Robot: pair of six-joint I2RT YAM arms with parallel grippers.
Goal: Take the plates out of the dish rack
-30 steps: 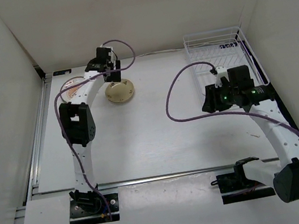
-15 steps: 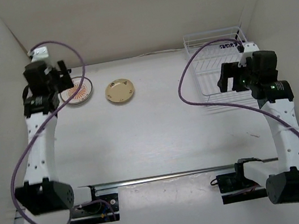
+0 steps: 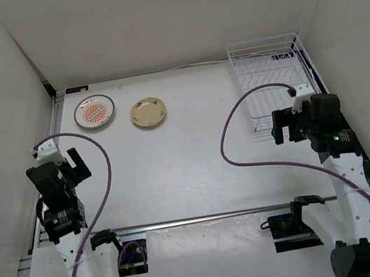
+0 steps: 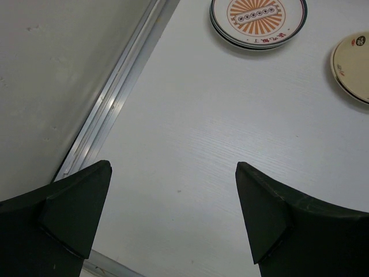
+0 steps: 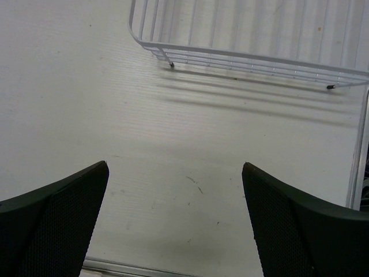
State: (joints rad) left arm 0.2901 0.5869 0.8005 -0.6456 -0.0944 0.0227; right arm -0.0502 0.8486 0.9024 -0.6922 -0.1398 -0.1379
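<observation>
The left gripper (image 4: 173, 213) and right gripper (image 5: 176, 213) are hanging wide open and empty, the white wire dish rack (image 3: 261, 43) showing no plates: unloading seems finished, only parking remains.

Sunburst plate (image 3: 95, 112) and tan plate (image 3: 148, 112) lie apart at the tabletop's (image 3: 188, 156) far left. The rack (image 3: 271, 78) stands far right, right tool (image 3: 284, 125) at its near edge; left tool (image 3: 74, 165) hangs near-left.
</observation>
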